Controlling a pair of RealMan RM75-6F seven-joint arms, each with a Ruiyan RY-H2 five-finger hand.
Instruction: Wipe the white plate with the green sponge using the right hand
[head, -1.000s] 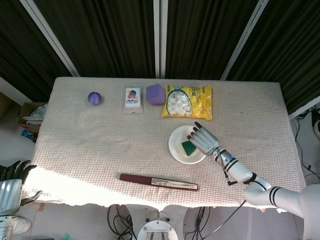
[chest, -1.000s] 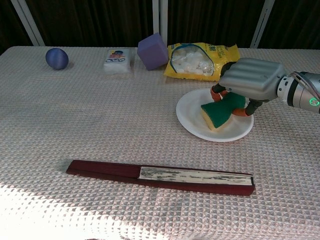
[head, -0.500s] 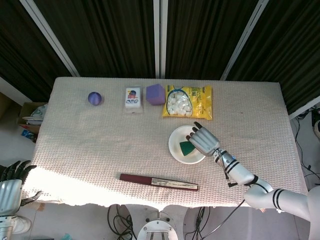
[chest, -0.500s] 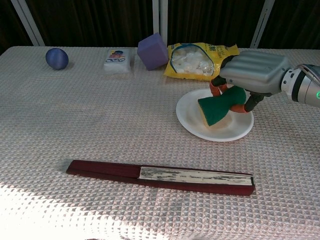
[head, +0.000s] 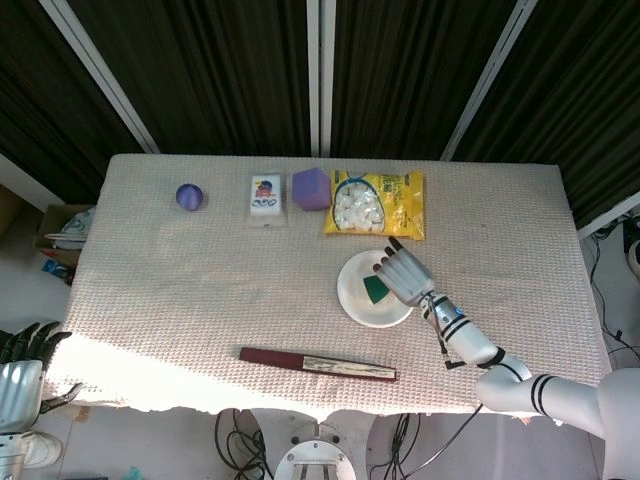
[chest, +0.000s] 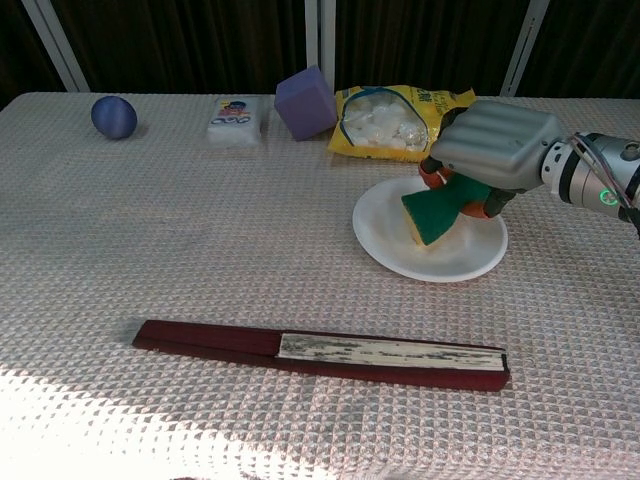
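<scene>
The right hand (chest: 492, 148) grips the green sponge (chest: 436, 211) over the white plate (chest: 400, 250). Only the chest view shows the sponge's yellow underside. Only the head view shows the left hand (head: 22, 372), fingers spread, empty.

Bright sun falls on the near left edge of the table (head: 150, 385), the rest is softly lit, the far curtains (head: 220, 70) are dark, and both pictures look sharp.

- table (chest: 150, 260) cloth: matt, waffle-textured weave;
- white plate (chest: 390, 245) under the right hand (chest: 495, 145): smooth, slightly glossy;
- green sponge (chest: 435, 212) in the hand: matt, porous;
- hand shell: smooth grey, metallic-looking;
- yellow bag (chest: 445, 100) beyond the hand: glossy plastic.
</scene>
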